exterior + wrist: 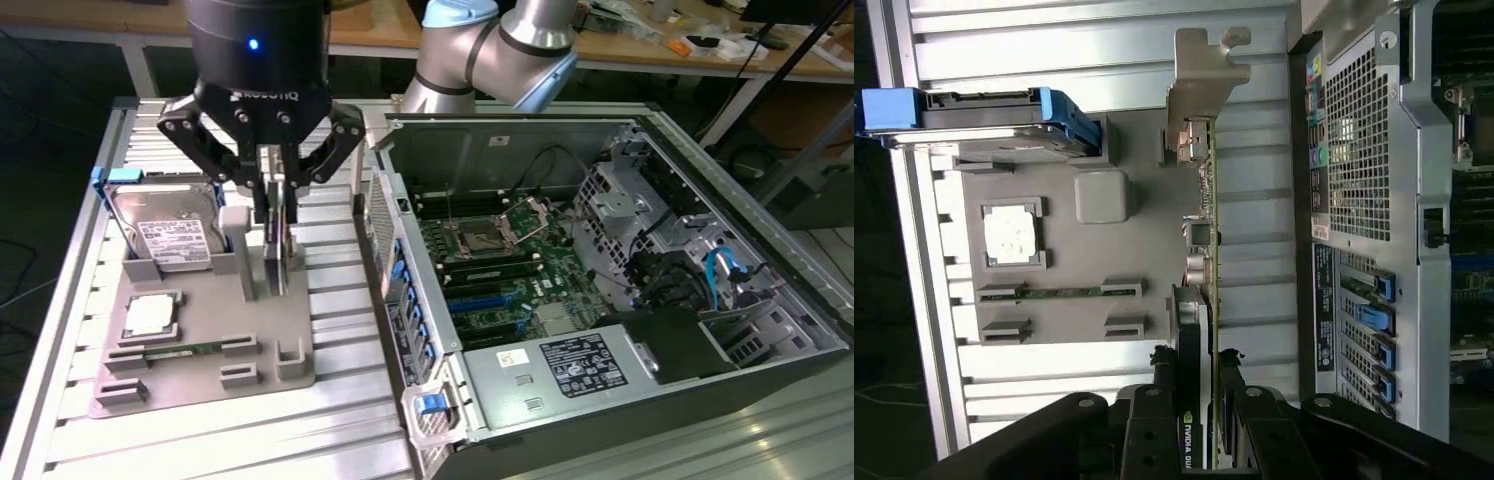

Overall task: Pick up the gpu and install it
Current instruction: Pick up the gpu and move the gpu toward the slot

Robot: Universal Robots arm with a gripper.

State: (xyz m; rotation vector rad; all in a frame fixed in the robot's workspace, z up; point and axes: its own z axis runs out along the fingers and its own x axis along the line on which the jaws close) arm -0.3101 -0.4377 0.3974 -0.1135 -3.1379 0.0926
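Hand (272, 195) clenched on the gpu (276, 258), I judge, gripping its upper edge from directly above. Card hangs on edge above the grey fixture (200, 375), along its case-side edge, long axis parallel to the computer case (601, 250) wall.

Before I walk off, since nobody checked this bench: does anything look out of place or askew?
Nothing stands out. The gpu hangs upright above the grey holder, clamped squarely by the gripper. The hard drive, processor and memory stick sit straight in their own slots.
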